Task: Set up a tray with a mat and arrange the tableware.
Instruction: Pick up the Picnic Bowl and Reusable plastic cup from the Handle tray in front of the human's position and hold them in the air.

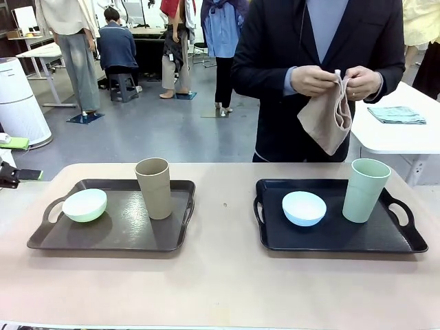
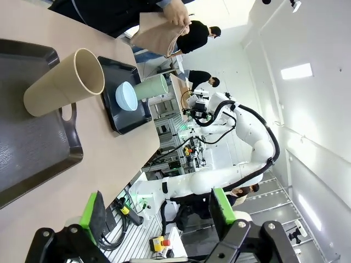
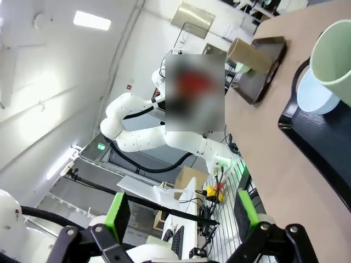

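Mat (image 1: 328, 117) is up at the far side, right of centre, hanging folded from the person's hands (image 1: 313, 80), long side straight down, just beyond the right tray (image 1: 275, 237) with its blue bowl (image 1: 304, 207) and green cup (image 1: 366, 190). That's the right arm's side, I'd say. Left tray (image 1: 130, 230) sits well apart. Right gripper (image 3: 181, 211) and left gripper (image 2: 158, 211) both gape wide, holding nothing, back from the trays.

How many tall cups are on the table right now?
2. The tan-brown matte plastic cup stands on the left dark tray; the pale sage green cup stands on the right black tray. None looks hidden.
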Controlling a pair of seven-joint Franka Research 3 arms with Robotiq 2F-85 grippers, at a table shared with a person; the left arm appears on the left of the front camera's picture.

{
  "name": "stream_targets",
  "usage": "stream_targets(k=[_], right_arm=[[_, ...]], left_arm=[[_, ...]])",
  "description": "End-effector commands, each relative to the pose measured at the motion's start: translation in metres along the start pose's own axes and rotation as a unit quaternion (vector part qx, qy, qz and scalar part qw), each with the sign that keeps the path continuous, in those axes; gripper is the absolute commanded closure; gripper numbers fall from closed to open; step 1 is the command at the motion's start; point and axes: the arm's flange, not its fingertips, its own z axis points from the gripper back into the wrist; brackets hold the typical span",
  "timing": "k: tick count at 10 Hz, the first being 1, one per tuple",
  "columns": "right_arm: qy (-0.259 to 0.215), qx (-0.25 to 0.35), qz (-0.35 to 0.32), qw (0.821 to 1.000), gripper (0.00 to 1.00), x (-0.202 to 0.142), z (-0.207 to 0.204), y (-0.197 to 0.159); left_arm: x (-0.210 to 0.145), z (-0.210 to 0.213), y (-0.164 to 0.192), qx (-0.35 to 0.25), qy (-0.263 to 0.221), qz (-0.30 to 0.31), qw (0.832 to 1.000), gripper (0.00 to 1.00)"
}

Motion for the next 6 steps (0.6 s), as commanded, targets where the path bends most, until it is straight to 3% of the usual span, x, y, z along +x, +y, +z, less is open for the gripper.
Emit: stream_targets(k=[1,2,4,5,6], right_arm=[[0.089,0.003,0.133,0.987,0.00,0.027,0.005,0.002],[0.123,0.009,0.243,0.962,0.00,0.045,0.009,0.007],[0.209,0.013,0.415,0.885,0.00,0.065,0.028,0.020],[0.224,0.031,0.458,0.859,0.00,0.072,0.043,0.013],[0.221,0.065,0.497,0.836,0.00,0.078,0.058,0.001]], left_arm=[[0.006,-0.015,-0.026,0.058,-0.023,-0.081,0.995,0.00],[0.014,-0.035,-0.069,0.115,-0.021,-0.151,0.982,0.00],[0.015,-0.080,-0.167,0.184,-0.007,-0.280,0.942,0.00],[0.010,-0.111,-0.200,0.207,0.025,-0.326,0.922,0.00],[0.003,-0.155,-0.222,0.225,0.102,-0.372,0.895,0.00]])
